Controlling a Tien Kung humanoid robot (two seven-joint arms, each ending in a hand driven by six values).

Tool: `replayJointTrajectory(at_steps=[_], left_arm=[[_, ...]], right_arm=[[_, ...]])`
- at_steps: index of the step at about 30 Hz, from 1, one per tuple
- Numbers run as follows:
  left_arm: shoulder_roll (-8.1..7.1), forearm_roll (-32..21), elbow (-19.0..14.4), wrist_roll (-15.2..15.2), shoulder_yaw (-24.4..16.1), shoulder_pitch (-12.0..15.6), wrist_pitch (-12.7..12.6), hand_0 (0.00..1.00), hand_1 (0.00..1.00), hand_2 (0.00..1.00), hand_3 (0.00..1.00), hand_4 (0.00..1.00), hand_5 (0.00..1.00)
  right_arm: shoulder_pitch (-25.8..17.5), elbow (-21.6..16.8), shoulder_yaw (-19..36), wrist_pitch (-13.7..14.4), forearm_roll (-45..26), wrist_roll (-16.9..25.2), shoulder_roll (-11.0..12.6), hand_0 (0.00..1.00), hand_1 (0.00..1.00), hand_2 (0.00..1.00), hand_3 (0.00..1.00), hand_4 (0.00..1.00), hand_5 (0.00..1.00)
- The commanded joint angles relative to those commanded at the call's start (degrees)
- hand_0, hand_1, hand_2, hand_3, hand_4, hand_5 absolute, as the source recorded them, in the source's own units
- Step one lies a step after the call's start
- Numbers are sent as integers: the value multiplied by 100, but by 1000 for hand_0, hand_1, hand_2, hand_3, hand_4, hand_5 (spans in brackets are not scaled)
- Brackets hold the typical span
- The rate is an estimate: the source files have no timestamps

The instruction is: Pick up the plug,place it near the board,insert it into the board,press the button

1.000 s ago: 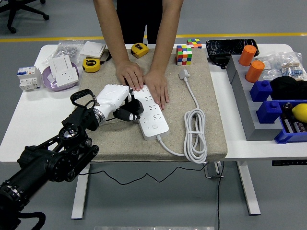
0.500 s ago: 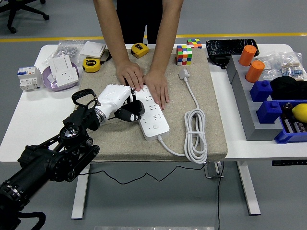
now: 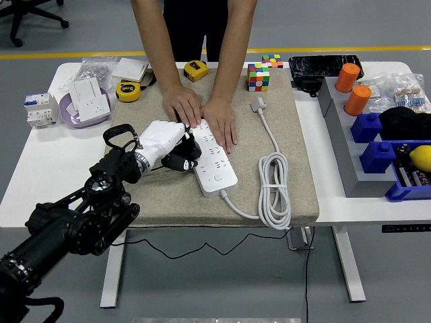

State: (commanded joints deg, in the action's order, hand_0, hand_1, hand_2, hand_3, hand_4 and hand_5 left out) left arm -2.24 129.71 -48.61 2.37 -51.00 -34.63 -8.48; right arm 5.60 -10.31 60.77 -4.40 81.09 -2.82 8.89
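While two person's hands (image 3: 202, 111) pin one board (image 3: 212, 158), left hand (image 3: 161, 140) fingers clamp one plug (image 3: 180, 160).

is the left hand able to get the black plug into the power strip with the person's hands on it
Probably yes. The left hand holds the black plug at the power strip's left edge; the person's hands cover only its far end, leaving nearer sockets free.

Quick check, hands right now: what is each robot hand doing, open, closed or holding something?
Left hand: shut on the black plug, at the power strip.
Right hand: not in view.
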Motion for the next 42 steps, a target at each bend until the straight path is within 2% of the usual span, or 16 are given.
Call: replayJointTrajectory(at_steps=[5, 6, 9, 11, 12, 23, 24, 29, 30, 33, 35, 36, 41, 42], left_arm=[[-29, -17, -124, 44, 34, 21, 143, 454, 652, 608, 607, 964, 320], [-27, -14, -145, 54, 30, 22, 177, 487, 680, 659, 661, 998, 329], [-28, -36, -182, 79, 33, 22, 255, 487, 680, 659, 661, 998, 329], [-26, -36, -193, 85, 31, 20, 275, 487, 680, 659, 661, 998, 329], [-21, -28, -201, 91, 22, 22, 285, 528, 707, 703, 737, 998, 345], [-3, -44, -274, 119, -10, 25, 371, 538, 727, 724, 759, 998, 354], [-2, -62, -292, 114, -12, 31, 374, 587, 765, 760, 805, 998, 391], [23, -252, -344, 70, -64, 43, 414, 587, 765, 760, 805, 998, 391], [24, -351, -364, 48, -75, 47, 424, 744, 864, 836, 878, 998, 637], [36, -714, -473, -41, -172, 101, 350, 744, 864, 836, 878, 998, 637], [76, -1051, -631, -169, -339, 204, 137, 744, 864, 836, 878, 998, 637], [103, -1260, -731, -238, -437, 265, 19, 840, 940, 909, 889, 998, 907], [224, -2361, -1483, -506, -998, 743, -504, 840, 940, 909, 889, 998, 907], [224, -2595, -1686, -530, -1100, 888, -605, 957, 998, 977, 932, 998, 962]], right_arm=[[-9, 0, 22, 11, 35, 3, 6, 905, 758, 718, 657, 916, 506], [-10, 0, 24, 14, 37, 6, 6, 905, 757, 718, 657, 913, 510], [-9, 0, 3, 15, 20, 11, 6, 905, 757, 718, 657, 913, 510], [-7, 0, 3, 15, 21, 11, 7, 905, 757, 718, 657, 913, 510], [-7, 0, -1, 16, 22, 13, 7, 906, 760, 722, 665, 908, 496], [-29, 0, 24, 9, 69, 7, 9, 910, 764, 724, 670, 906, 494], [-30, 0, 26, 10, 71, 9, 8, 911, 764, 725, 667, 900, 489], [-24, 0, 41, 34, 97, 26, 5, 911, 764, 725, 667, 900, 489], [-20, 0, 31, 39, 86, 30, 3, 913, 764, 725, 667, 895, 481], [-9, 0, 33, 49, 77, 36, -2, 913, 764, 725, 667, 895, 481], [-10, 0, 29, 56, 66, 40, -7, 913, 764, 725, 667, 895, 481], [-12, 0, 36, 60, 74, 41, -11, 913, 763, 725, 665, 889, 475], [-43, 0, 75, 80, 99, 52, -36, 913, 763, 725, 665, 889, 475], [-50, 0, 85, 84, 99, 57, -41, 906, 760, 722, 661, 884, 463]])
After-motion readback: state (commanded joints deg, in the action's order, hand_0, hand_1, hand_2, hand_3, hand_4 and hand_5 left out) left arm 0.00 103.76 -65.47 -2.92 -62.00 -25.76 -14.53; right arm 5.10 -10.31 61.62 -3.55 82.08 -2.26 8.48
